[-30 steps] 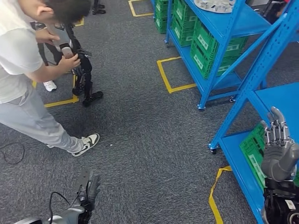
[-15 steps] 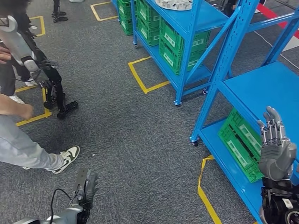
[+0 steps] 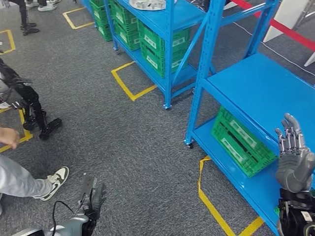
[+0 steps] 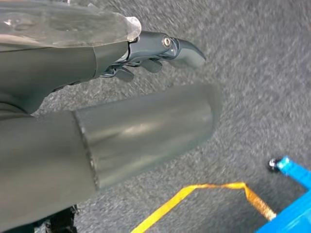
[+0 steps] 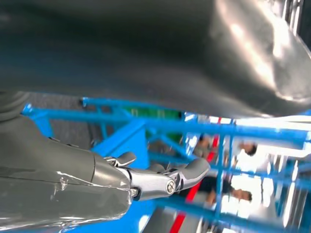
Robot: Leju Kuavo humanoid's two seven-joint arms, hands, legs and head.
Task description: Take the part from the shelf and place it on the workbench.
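My right hand is raised beside the near blue shelf, fingers spread, holding nothing; my left hand hangs low over the carpet, fingers apart, empty too. I judge I'm at the approach step. The grey part lies on the far shelf's top. Next I need to walk closer and reach.

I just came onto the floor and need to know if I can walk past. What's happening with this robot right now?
Nothing is being handled yet. The robot stands on grey carpet beside the blue metal shelf, with its raised right hand open and empty next to a green plastic crate on the bottom tier. Its left hand hangs low over the floor, also empty. A silvery round part lies on the farther blue rack. A person's leg and sneaker are nearby.
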